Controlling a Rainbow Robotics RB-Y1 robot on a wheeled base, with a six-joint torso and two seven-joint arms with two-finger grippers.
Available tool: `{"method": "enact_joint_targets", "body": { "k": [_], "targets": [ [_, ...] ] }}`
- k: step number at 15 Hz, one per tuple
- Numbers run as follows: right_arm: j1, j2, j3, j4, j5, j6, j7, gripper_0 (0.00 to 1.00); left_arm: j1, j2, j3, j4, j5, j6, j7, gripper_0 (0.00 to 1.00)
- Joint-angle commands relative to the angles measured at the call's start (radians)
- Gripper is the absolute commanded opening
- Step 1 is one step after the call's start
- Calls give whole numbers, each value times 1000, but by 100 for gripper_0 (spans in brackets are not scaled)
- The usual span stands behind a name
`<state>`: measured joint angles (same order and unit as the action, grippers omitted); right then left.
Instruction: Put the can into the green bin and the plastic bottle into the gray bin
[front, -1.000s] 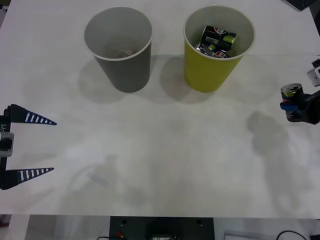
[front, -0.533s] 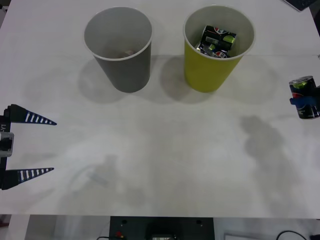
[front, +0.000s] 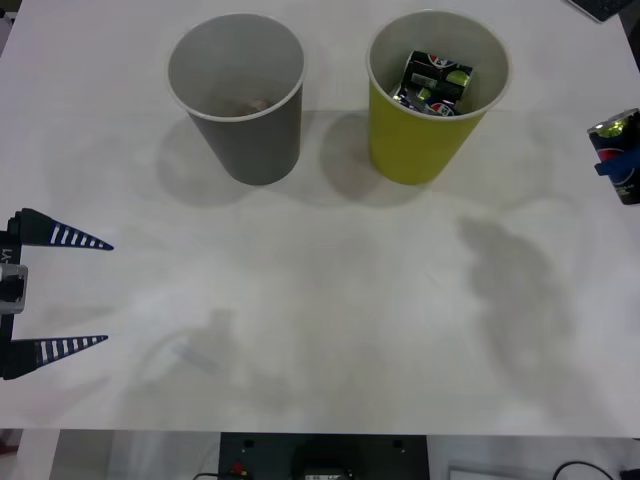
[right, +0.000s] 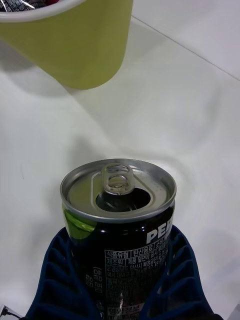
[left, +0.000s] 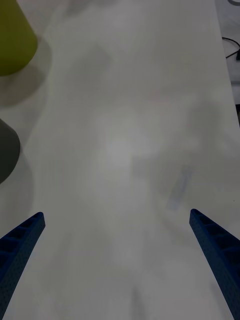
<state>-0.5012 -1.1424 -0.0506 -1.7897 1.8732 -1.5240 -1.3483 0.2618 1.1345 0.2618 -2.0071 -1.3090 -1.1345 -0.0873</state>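
- Now higher and farther toward the table's back edge than a second ago, the right gripper (right: 120, 280) carries a slim black drink can with a silver top (front: 622, 155) at the front view's right edge, closing on the tall yellow-green tapered bin (front: 437, 95).
- Its blue ribbed fingers (right: 57, 280) clamp the can's sides; the can stands upright, tab up, opened.
- The green bin sits near, already holding crumpled black cans; the drop looks close.
- Beside it, the tall dark gray tapered bin (front: 238, 95) stands apart.
- Parked at the white table's (front: 320, 320) left edge, the left gripper (front: 60, 290) rests with fingers spread wide, holding nothing.
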Motion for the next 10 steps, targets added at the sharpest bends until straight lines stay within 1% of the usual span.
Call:
{"method": "enact_joint_targets", "body": {
  "k": [1,5,6,8,9,10],
  "targets": [
    [-177,-14,104,62,-9,-47,0,0,0,0,0,0,0,0,0,100],
    [-415,-14,296,210,-34,-47,0,0,0,0,0,0,0,0,0,100],
    [-494,6,359,270,-39,-47,1,0,0,0,0,0,0,0,0,100],
    [-605,55,442,369,-25,-47,1,0,0,0,0,0,0,0,0,100],
    [-669,90,489,428,-8,-38,3,0,0,0,0,0,0,0,0,100],
    [-711,118,518,474,0,-32,3,0,0,0,0,0,0,0,0,100]
  ]
}}
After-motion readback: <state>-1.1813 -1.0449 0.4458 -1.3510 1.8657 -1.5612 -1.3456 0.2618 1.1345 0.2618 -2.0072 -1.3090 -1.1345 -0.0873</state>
